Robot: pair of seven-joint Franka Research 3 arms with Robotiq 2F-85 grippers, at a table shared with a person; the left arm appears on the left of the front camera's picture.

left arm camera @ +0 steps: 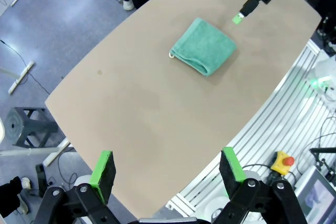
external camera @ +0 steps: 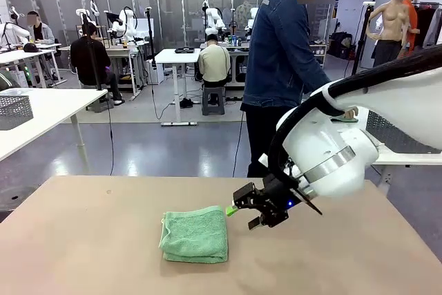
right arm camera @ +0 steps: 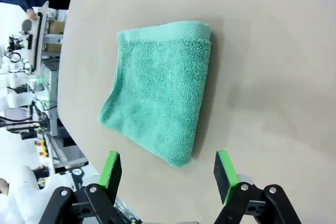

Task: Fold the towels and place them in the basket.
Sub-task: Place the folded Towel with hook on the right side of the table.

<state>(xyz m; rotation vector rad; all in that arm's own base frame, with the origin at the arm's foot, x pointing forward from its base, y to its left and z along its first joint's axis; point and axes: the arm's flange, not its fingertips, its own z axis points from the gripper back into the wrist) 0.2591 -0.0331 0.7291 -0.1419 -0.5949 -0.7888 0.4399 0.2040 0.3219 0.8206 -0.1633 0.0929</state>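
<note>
green towel (external camera: 195, 235) folded on bench (external camera: 83, 240) | right end effector (external camera: 242, 217) spread, just off its 2 o'clock | left end effector (left arm camera: 167, 170) spread too

Tan table (external camera: 83, 240), one folded mint green towel (external camera: 195, 236) flat near its middle.

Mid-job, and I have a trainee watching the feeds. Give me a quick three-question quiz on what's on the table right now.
1. True or false: the mint green towel lies folded on the table.
2. The right gripper is: A) shut on the towel; B) open and empty, close to the towel; C) shut and empty, far from the towel.
3. Fill in: the left gripper has its jaws ___, with nothing between them.
Key: 1 true; 2 B; 3 open.
</note>
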